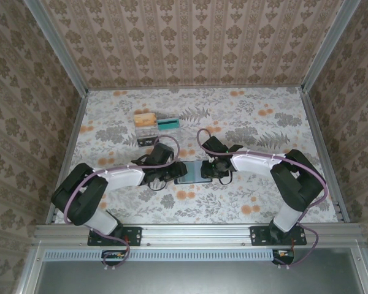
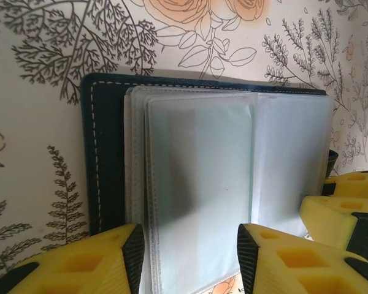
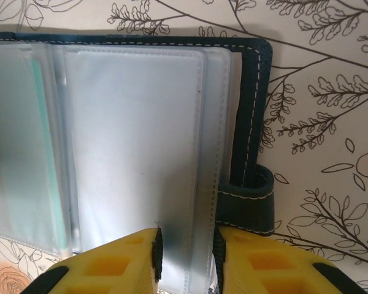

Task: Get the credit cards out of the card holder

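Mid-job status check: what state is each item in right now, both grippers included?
card holder: open, lying flat on the table.
sleeved teal card: tucked inside a clear pocket of the holder.
compartment tray: holds a tan card and the tray's teal card.
left gripper: open, straddling the clear sleeves.
right gripper: narrowly open, straddling one sleeve's lower edge.
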`<control>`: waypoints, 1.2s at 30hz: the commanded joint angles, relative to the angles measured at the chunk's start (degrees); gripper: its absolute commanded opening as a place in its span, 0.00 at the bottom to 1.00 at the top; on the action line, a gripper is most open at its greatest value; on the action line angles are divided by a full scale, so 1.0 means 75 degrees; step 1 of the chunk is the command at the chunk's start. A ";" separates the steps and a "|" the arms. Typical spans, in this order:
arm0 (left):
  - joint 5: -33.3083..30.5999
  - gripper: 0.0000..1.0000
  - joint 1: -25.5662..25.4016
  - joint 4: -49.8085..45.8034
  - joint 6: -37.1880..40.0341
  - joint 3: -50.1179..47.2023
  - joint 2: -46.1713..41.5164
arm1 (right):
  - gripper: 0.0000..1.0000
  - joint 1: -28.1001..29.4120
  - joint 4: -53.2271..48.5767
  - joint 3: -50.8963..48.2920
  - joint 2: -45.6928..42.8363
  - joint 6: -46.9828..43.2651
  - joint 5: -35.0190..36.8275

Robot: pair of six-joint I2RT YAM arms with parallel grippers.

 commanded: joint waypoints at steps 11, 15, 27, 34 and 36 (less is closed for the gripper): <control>0.0420 0.53 -0.0170 0.0553 -0.0065 0.0329 0.0318 | 0.29 -0.0025 0.0002 -0.0166 0.0076 -0.0094 -0.0245; 0.0486 0.59 -0.0224 0.0781 -0.0008 0.0366 0.0166 | 0.29 -0.0022 0.0004 -0.0197 0.0069 -0.0086 -0.0236; 0.0621 0.79 -0.0332 0.0820 0.0147 0.0596 0.0150 | 0.32 -0.0067 0.0002 -0.0269 -0.0034 -0.0022 -0.0192; 0.0639 0.90 -0.0362 0.0772 0.0145 0.0621 0.0250 | 0.43 -0.0243 -0.0002 -0.0410 -0.0378 0.0091 -0.0098; 0.0595 0.90 -0.0368 0.0688 0.0171 0.0620 0.0211 | 0.48 -0.0295 -0.0088 -0.0456 -0.0536 0.0141 0.0030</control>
